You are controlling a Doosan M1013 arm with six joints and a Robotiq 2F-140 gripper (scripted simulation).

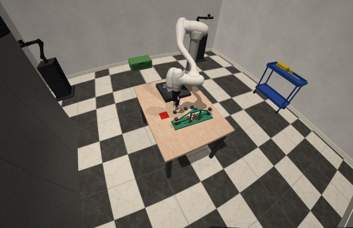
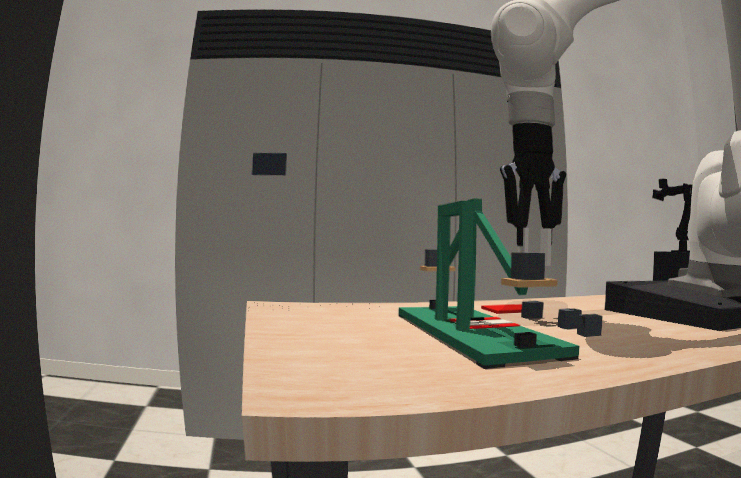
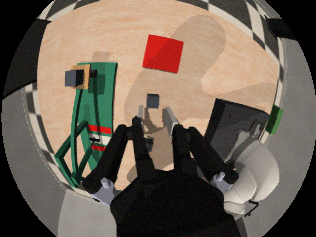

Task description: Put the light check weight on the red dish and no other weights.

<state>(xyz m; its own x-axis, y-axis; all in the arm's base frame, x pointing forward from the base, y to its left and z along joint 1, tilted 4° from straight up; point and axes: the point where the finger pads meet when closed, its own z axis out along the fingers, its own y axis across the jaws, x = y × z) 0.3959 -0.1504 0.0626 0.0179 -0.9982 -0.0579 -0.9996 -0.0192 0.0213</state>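
Narrowly spread hand (image 1: 176, 107) (image 2: 535, 253) (image 3: 154, 112) above desk (image 1: 192, 139) (image 2: 337, 360) (image 3: 125, 29), red dish (image 1: 164, 115) (image 2: 500, 308) (image 3: 163, 54) near one side edge, open gap between dish and green balance (image 1: 182, 125) (image 2: 466, 264) (image 3: 108, 106).

Check weights (image 1: 174, 112) (image 2: 532, 309) (image 3: 153, 101), loose on the table: three, lower than the gripper (image 1: 176, 107) (image 2: 537, 256) (image 3: 154, 112). Pan weights (image 1: 176, 119) (image 2: 527, 265) (image 3: 74, 78): two — one per pan, off to the gripper's side; weights in all, five. Rocker balance (image 1: 192, 123) (image 2: 514, 355) (image 3: 105, 109), beside the gripper: one. Pans (image 1: 176, 121) (image 2: 528, 282) (image 3: 87, 74) on same: two. Red dish (image 1: 164, 115) (image 2: 497, 308) (image 3: 163, 54), lower than the gripper: one. Blue cart (image 1: 300, 80), well apart from the gripper: one — yellow pieces (image 1: 282, 66) on it, two.
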